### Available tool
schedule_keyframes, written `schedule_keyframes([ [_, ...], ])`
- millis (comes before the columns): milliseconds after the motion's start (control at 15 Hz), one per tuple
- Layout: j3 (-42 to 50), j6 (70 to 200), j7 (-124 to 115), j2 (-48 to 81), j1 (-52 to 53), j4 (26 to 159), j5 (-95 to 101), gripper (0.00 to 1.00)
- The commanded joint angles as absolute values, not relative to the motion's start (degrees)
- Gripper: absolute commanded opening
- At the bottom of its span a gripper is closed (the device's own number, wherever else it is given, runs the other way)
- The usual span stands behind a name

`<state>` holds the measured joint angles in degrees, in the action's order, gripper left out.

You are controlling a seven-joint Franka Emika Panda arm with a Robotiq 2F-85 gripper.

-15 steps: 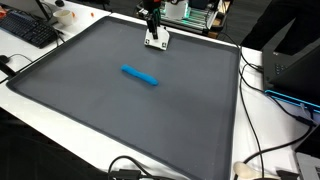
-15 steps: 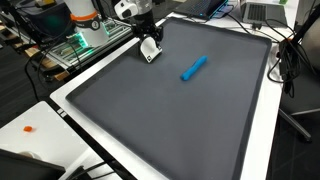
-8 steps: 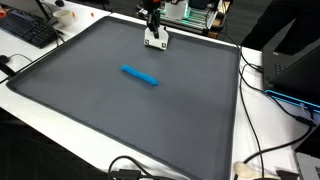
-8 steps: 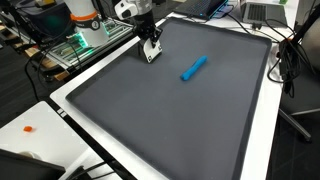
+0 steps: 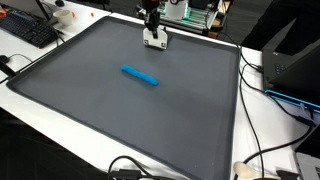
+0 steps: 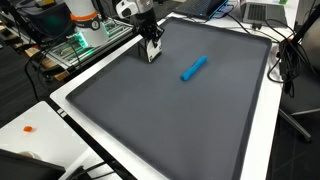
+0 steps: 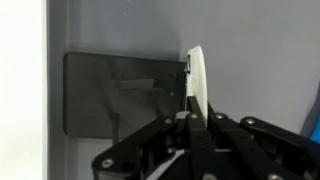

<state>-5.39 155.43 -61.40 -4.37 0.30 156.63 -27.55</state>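
Note:
My gripper stands at the far edge of the dark grey mat, pointing down. Its jaws are shut on a thin white flat piece. In the wrist view the gripper pinches this white piece, which shows edge-on and sticks out past the fingertips over the mat. A blue stick lies flat near the mat's middle, well apart from the gripper.
The mat lies on a white table. A keyboard sits off one corner, and cables run along one side. Electronics with green lights stand behind the arm. A small orange bit lies on the table.
The jaws have closed onto the white piece. The arm has stayed in place and the blue stick has not moved.

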Motion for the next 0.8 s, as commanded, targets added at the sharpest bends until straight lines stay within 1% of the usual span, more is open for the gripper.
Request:
schedule_keyframes([
  [0,-4.6,153.3,-63.6,-6.3,1.2,155.6,-28.0,0.01],
  [200,-4.6,150.9,-63.5,-7.7,1.2,153.0,-26.6,0.01],
  [400,-5.4,146.8,-65.9,-7.4,0.6,148.1,-19.7,0.01],
  [733,-6.2,134.0,-63.4,-2.7,2.2,135.5,-13.1,0.01],
])
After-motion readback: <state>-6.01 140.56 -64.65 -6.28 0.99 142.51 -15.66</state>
